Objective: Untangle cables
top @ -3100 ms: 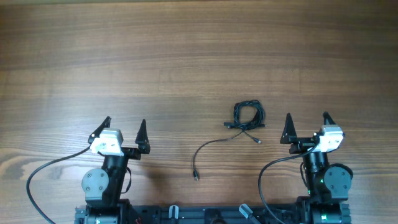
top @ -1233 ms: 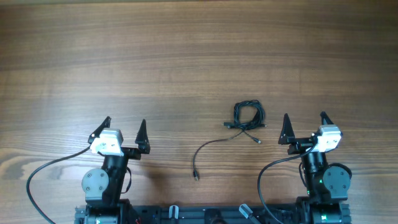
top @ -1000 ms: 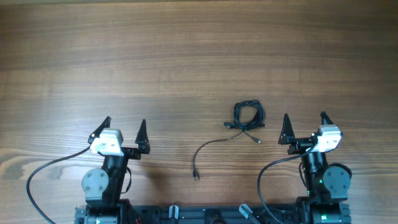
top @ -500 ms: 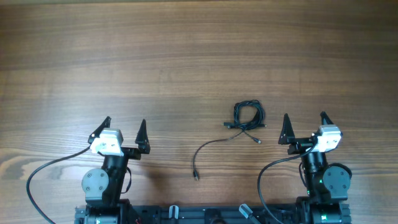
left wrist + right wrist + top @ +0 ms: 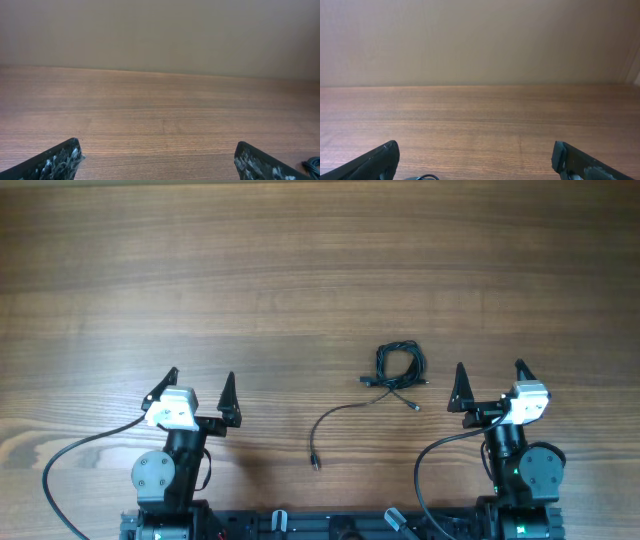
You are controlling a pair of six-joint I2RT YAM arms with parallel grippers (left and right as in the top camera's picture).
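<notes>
Thin black cables [image 5: 399, 366] lie knotted in a small bundle on the wooden table, right of centre. From the bundle one cord [image 5: 335, 422] trails down-left to a small plug [image 5: 315, 463]. My left gripper [image 5: 200, 389] stands open at the near left, well apart from the cables. At the near right, just right of the bundle, my right gripper [image 5: 491, 384] is also open, nothing between its fingers. A sliver of the gripper's own wire shows at the bottom of the right wrist view, and a bit of cord [image 5: 313, 163] at the right edge of the left wrist view.
Thicker black wires [image 5: 85, 450] run to each arm base along the near edge. The wooden table [image 5: 300, 270] stretches bare toward the far side, where a plain wall [image 5: 480, 40] rises.
The right gripper has shifted very slightly left since the earliest frame; over the last second nothing has moved.
</notes>
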